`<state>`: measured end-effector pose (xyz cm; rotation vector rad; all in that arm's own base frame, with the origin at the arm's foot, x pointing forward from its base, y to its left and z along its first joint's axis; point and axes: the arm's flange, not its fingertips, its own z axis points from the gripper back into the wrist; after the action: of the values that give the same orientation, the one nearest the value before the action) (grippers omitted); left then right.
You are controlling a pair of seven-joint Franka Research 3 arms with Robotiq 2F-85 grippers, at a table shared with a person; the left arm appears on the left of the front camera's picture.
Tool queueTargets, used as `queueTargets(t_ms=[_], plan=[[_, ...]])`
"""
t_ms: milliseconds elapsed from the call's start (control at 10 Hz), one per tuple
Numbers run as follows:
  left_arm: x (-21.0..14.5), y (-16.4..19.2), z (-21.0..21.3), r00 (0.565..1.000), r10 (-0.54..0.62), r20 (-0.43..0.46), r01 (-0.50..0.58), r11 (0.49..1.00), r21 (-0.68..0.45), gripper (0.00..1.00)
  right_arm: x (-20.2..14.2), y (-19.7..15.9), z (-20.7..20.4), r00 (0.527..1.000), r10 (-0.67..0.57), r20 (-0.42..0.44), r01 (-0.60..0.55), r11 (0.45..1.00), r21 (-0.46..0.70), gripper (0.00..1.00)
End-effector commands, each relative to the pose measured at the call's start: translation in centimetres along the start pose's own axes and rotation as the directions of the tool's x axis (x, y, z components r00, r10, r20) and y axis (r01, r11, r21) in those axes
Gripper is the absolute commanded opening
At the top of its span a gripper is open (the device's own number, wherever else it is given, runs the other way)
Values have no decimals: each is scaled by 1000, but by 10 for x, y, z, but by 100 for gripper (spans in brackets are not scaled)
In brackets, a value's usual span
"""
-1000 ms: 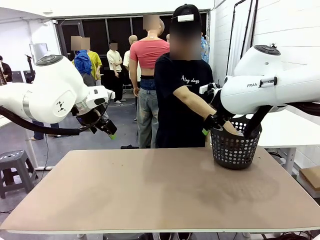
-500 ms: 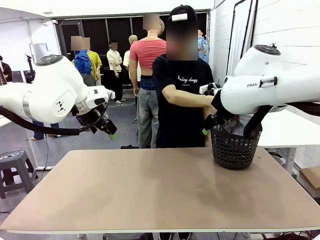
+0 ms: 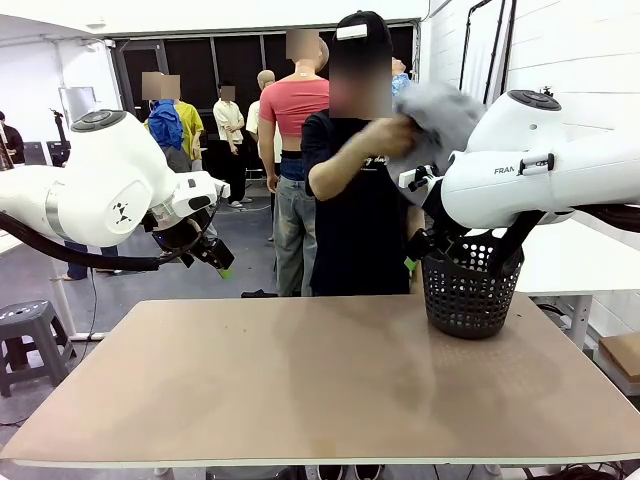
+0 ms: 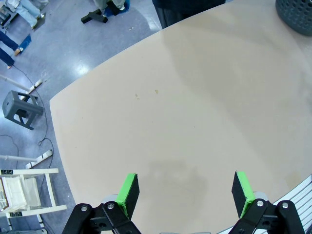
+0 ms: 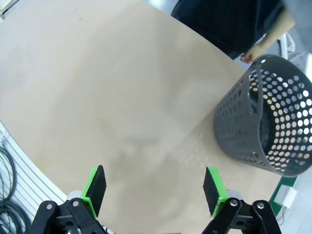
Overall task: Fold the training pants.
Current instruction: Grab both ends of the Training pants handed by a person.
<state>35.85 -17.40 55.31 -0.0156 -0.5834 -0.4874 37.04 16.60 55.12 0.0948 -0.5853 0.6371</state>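
The person at the far side holds the light grey training pants (image 3: 432, 118) bunched up at shoulder height, above the dark mesh basket (image 3: 470, 296). My left gripper (image 3: 222, 262) hangs above the table's far left edge, open, with bare tabletop between its green pads (image 4: 127, 191). My right gripper (image 3: 412, 258) hovers beside the basket's left rim, also open and holding nothing, its pads (image 5: 214, 189) spread wide over the table. In the right wrist view the basket (image 5: 268, 117) stands to the right, with a corner of the grey training pants (image 5: 301, 9) above it.
The tan table (image 3: 300, 390) spreads wide in front of the basket. The person's other hand (image 5: 253, 51) hangs near the basket's far rim. A grey stool (image 4: 22, 109) stands on the floor off the table's left side.
The person's hand went into the basket, gathered the training pants and has now lifted them up to shoulder height. Neither arm has moved.
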Motion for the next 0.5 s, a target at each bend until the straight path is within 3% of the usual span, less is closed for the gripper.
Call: queueTargets(t_ms=[0, 400], plan=[[0, 1, 0, 1000, -9, 3, 9, 1000, -5, 100, -1, -1, -1, 1000, -2, -1, 2, 1000, -1, 100], [0, 1, 0, 1000, -9, 3, 9, 1000, -5, 100, -1, -1, -1, 1000, -2, -1, 2, 1000, -1, 100]])
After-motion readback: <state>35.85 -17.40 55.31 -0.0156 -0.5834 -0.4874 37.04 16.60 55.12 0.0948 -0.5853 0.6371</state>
